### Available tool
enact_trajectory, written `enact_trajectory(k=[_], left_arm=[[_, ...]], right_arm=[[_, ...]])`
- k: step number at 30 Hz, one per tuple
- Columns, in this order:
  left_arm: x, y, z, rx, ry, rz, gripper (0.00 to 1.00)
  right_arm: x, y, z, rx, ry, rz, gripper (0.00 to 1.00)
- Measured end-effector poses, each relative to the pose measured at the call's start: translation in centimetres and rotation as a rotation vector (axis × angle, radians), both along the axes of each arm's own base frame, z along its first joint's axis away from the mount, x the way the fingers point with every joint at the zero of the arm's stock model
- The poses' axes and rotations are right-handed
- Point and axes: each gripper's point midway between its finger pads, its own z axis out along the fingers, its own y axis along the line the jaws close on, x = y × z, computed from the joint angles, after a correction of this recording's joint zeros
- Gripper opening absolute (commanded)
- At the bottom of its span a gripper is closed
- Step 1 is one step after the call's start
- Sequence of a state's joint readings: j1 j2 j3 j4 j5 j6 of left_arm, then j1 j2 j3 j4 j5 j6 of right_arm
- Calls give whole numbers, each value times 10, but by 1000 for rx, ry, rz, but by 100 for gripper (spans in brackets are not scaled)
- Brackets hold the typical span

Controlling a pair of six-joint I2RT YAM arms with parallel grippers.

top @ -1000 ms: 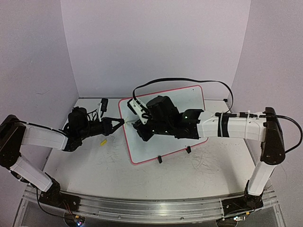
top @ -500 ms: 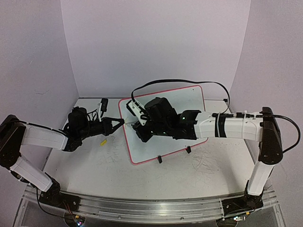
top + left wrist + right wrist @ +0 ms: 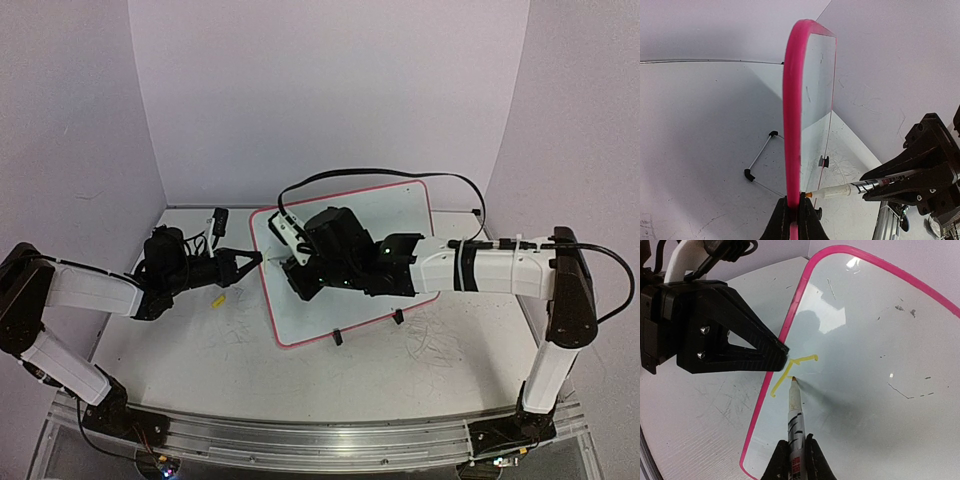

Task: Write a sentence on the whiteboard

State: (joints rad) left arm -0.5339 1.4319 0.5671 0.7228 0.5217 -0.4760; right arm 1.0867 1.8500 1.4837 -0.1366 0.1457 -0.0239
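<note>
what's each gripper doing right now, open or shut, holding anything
Left gripper: shut on the pink rim of the whiteboard.
Right gripper: shut on a marker, its tip at the yellow strokes.

Marker (image 3: pixel 795 416) by left edge of whiteboard (image 3: pixel 870 340)

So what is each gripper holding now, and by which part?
The left gripper clamps the whiteboard by its pink side rim. The right gripper holds a marker by its barrel, tip on the whiteboard.

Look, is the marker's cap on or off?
Off. The marker shows a bare tip beside the yellow strokes on the whiteboard.
</note>
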Motion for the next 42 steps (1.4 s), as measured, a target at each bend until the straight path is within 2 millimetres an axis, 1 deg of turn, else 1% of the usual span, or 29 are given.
enact_trajectory(k=[9, 17, 18, 20, 22, 24, 26, 28, 30, 33, 40, 42], left_arm=[[0, 0, -2, 5, 6, 2, 0], [0, 0, -2, 5, 6, 1, 0], [0, 0, -2, 5, 5, 0, 0], [0, 0, -2, 5, 4, 0, 0], [0, 0, -2, 6, 4, 0, 0], [0, 0, -2, 6, 3, 0, 0], [0, 0, -2, 6, 3, 0, 0], [0, 0, -2, 6, 3, 0, 0], [0, 0, -2, 6, 3, 0, 0], [0, 0, -2, 6, 3, 0, 0], [0, 0, -1, 6, 3, 1, 0], [0, 0, 0, 5, 1, 1, 0]], right_arm=[[4, -3, 0, -3, -5, -18, 0], [2, -3, 3, 15, -1, 0, 0], [0, -5, 4, 23, -1, 10, 0], [-5, -16, 6, 29, -2, 24, 0], [-7, -26, 14, 42, -7, 30, 0], [-3, -36, 26, 73, -22, 24, 0], [2, -40, 34, 94, -30, 19, 0], [6, -42, 36, 104, -31, 14, 0], [5, -41, 33, 100, -21, 19, 0], [2, -35, 28, 94, -10, 36, 0], [-1, -27, 3, 47, 24, 51, 0], [-1, -27, 0, 40, 28, 50, 0]])
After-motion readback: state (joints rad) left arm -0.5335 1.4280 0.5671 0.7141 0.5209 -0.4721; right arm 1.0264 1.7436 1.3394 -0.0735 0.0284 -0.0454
